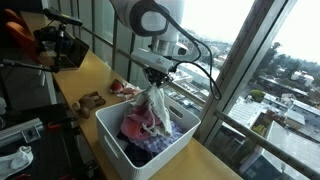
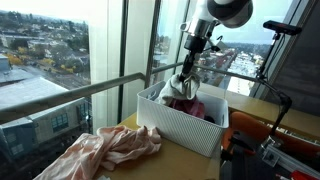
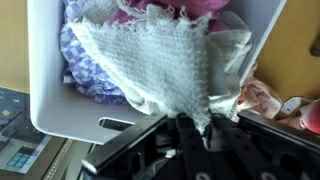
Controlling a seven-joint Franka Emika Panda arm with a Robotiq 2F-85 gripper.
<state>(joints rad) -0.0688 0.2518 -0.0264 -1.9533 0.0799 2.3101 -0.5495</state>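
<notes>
- The wooden counter (image 1: 92, 70) runs along tall windows and carries everything here.
- A white basket (image 1: 125, 142) stands on the counter, with slotted walls and a handle cut-out that shows in the wrist view (image 3: 118, 124).
- A peach-pink cloth (image 2: 105, 150) lies crumpled on the counter just beside the basket, outside it.
- A cream knitted cloth (image 3: 160, 70) hangs from the gripper, bunched at the top and spreading downward. Its lower edge reaches the pile inside the basket, as both exterior views show (image 2: 180, 86).
- The pile of clothes (image 1: 140, 128) fills the basket, pink and red pieces on top and a purple patterned piece (image 3: 85, 60) under the cream cloth.
- The gripper (image 1: 156, 78) is above the middle of the basket, its fingers drawn in narrow and pinching the top of the cream knitted cloth.
- The street and a building outside show through the window beside the basket.
</notes>
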